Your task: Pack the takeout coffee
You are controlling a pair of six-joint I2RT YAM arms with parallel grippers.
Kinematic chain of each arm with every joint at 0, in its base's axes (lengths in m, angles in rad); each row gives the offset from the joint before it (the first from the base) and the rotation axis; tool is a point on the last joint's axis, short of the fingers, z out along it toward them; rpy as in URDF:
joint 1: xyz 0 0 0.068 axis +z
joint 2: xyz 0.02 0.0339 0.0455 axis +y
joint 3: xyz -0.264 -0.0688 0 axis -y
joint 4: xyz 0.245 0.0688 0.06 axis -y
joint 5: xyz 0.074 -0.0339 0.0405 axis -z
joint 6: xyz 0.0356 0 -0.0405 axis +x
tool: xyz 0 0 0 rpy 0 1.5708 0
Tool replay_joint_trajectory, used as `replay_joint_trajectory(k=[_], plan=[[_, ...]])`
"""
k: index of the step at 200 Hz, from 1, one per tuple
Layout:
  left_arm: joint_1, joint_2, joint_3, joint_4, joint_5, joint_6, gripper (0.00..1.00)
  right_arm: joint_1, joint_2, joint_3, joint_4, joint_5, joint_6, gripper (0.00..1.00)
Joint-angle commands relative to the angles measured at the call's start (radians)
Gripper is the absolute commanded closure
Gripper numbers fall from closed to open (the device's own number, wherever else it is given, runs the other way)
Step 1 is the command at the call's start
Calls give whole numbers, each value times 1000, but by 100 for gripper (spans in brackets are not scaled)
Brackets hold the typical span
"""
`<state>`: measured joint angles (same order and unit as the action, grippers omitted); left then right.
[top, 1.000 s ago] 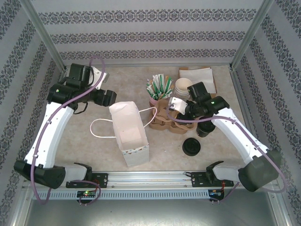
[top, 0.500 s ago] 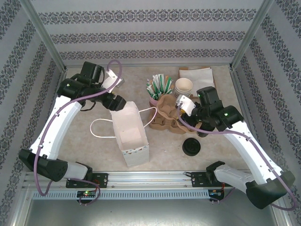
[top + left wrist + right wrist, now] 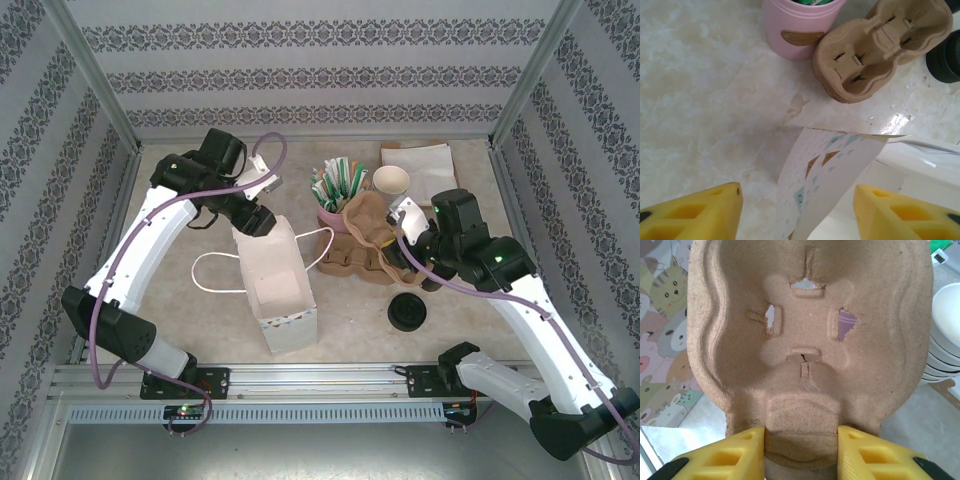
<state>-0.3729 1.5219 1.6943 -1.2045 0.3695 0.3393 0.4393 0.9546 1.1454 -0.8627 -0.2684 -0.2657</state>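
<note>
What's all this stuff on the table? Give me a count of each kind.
White paper bag: 1
Pulp cup carriers: 2, one of them in the right jaws
Pink cup of sachets: 1
Stack of cream cups: 1
Loose black lid: 1
Flat pile of paper: 1
Total: 7 that I can make out

No writing, brand or number can be read anywhere. The round pink plastic jar [image 3: 801, 25] carries a brown leaf-shaped patch [image 3: 802, 37], too blurred to tell any lettering. The white paper bag [image 3: 832, 180] has small printed triangles in brown and pale blue, no letters. A sheet printed with cartoon cats [image 3: 662, 340] shows pictures only. The print on the green sachets [image 3: 340, 182] is too small to read. The brown moulded-pulp cup carrier [image 3: 810, 335] shows only cut slots.
</note>
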Motion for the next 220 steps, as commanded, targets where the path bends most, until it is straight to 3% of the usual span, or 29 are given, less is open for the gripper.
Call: replay_joint_trajectory(k=[1,14,42,77,119,220], plan=[[-17,2,12,-42,15,8,55,12,-17,52,-12,18,48,62],[-17,7,13,-33,3,-27,73,12,-17,69,-17,40,59,62],[-17,13,16,-23,0,-126,91,14,-21,103,-13,82,88,62],[-18,5,29,-7,-77,-343,93,14,-35,145,-14,107,85,61],[-18,-19,23,43,-37,-557,100,14,-52,168,-9,157,74,61],[-67,-34,0,92,-88,-981,100,14,-101,207,1,98,23,61]])
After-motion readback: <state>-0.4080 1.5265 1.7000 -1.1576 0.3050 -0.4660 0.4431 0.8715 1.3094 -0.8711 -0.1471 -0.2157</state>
